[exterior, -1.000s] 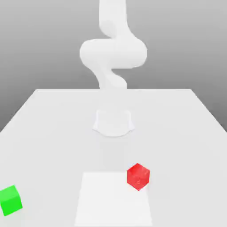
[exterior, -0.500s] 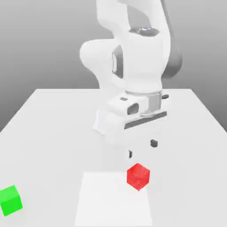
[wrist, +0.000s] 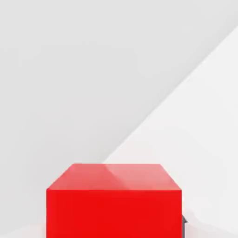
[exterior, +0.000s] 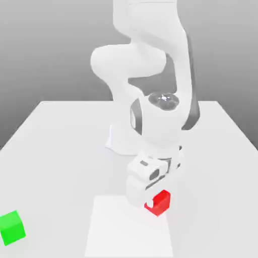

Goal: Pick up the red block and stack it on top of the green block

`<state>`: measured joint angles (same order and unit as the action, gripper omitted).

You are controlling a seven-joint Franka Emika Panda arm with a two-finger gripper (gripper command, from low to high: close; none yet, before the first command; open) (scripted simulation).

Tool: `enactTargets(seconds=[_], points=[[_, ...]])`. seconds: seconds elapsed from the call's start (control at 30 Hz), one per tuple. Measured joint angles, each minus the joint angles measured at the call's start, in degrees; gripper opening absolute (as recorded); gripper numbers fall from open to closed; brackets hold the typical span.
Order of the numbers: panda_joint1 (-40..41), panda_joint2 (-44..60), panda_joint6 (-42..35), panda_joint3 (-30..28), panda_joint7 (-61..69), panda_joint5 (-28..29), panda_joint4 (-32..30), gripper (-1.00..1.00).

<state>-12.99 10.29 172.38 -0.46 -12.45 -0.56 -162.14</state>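
One red block (exterior: 160,203) | between the jaws | on tabletop (exterior: 55,171)

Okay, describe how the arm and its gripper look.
The arm is glossy white with rounded, bulging segments, dark grey panels and a dark, shiny round cap. The gripper has a white, blocky body with small dark inset marks.
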Motion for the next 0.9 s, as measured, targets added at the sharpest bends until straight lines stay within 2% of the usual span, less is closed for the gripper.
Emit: enactTargets(seconds=[0.2, 0.27, 0.47, 0.73, 0.87, 0.9], points=[[0.10, -11.59, -10.02, -0.08, -0.53, 0.59, -1.57, -1.00], [2.91, -11.59, -12.43, -2.12, -3.82, -0.18, 0.76, -1.00], [14.75, -6.43, -18.27, -7.60, -18.08, -3.11, 11.41, -1.00], [23.97, 0.73, -25.30, -18.18, -36.65, -6.71, 25.16, -1.00], [27.57, 8.59, -21.25, -17.98, -37.18, -11.86, 28.45, -1.00], [28.29, 10.39, -19.75, -17.18, -36.48, -13.04, 28.67, 1.00]])
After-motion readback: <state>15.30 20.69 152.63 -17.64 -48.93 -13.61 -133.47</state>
